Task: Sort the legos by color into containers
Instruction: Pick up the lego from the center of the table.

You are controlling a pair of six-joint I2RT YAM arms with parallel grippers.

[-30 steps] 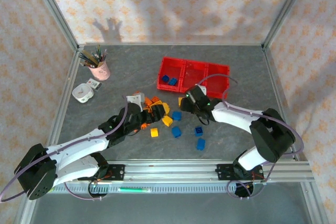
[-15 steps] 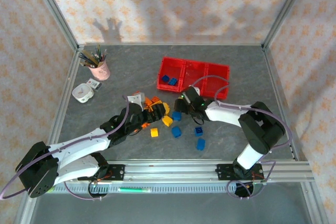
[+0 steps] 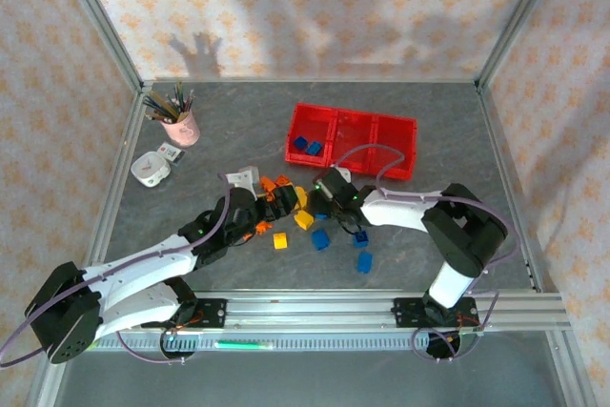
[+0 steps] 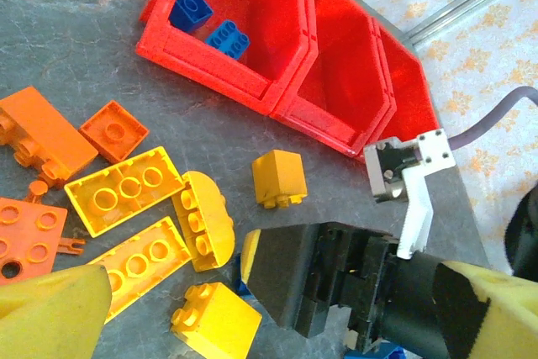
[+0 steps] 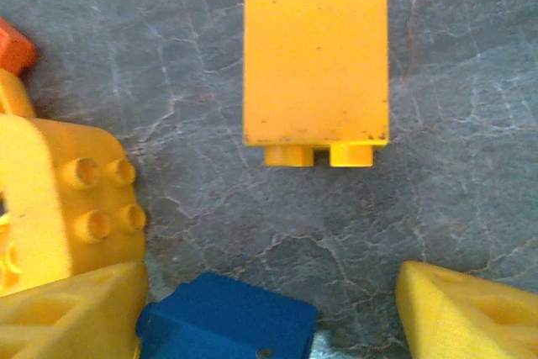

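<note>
Right gripper (image 5: 269, 313), jaws apart, hovers by a yellow lego (image 5: 316, 56); left gripper (image 3: 257, 201), jaws likewise apart, near orange legos (image 4: 42, 136).

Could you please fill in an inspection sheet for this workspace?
Surface: grey marbled table.
Job's things: blue, yellow and orange legos loose mid-table; two blue blocks in the left bin of the red containers; other two bins look empty.
Clutter: pink pencil cup, small white round object, far left.
Grippers: left gripper, jaws open by the orange pile; right gripper, jaws open by a yellow cube.
Cables: purple cable arcs near the bins' front edge.
Surroundings: patterned walls, metal frame.
</note>
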